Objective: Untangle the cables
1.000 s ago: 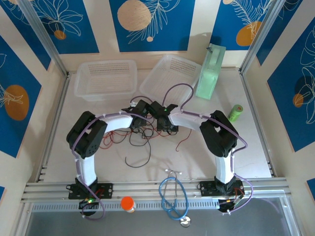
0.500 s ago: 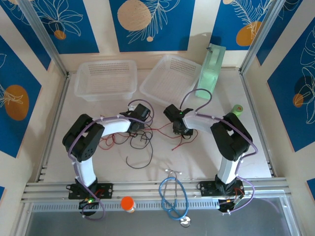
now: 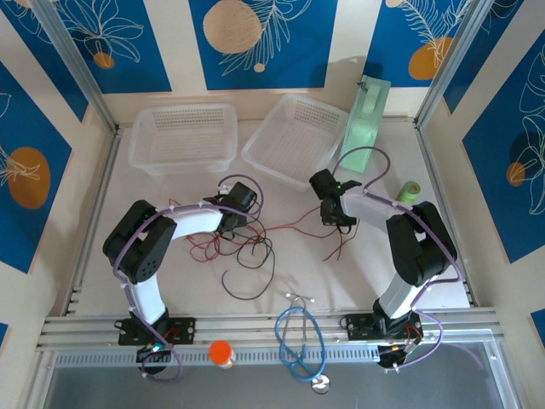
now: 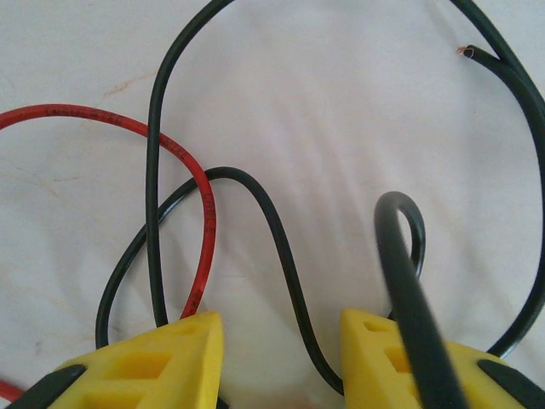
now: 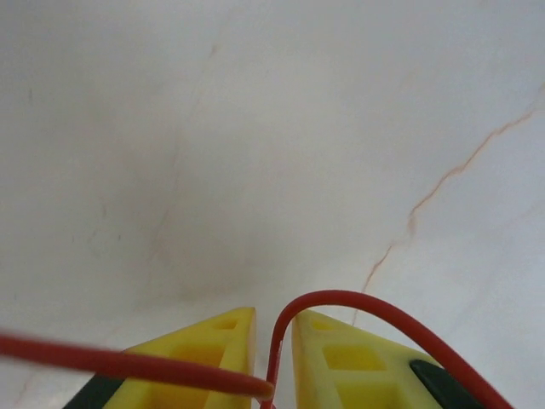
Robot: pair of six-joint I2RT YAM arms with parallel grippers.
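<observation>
Cables (image 3: 249, 251) tangled by left hand (image 3: 232, 223), red strand (image 3: 294, 227) at right hand (image 3: 340, 219)

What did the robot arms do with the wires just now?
The right gripper shut on a red cable and dragged it to the right, away from the left gripper, stretching it out of the tangle. The left gripper hardly moved. The stethoscope stayed put.

Bright, even light, soft shadows; the nearest black cable (image 4: 409, 281) looks blurred.
</observation>
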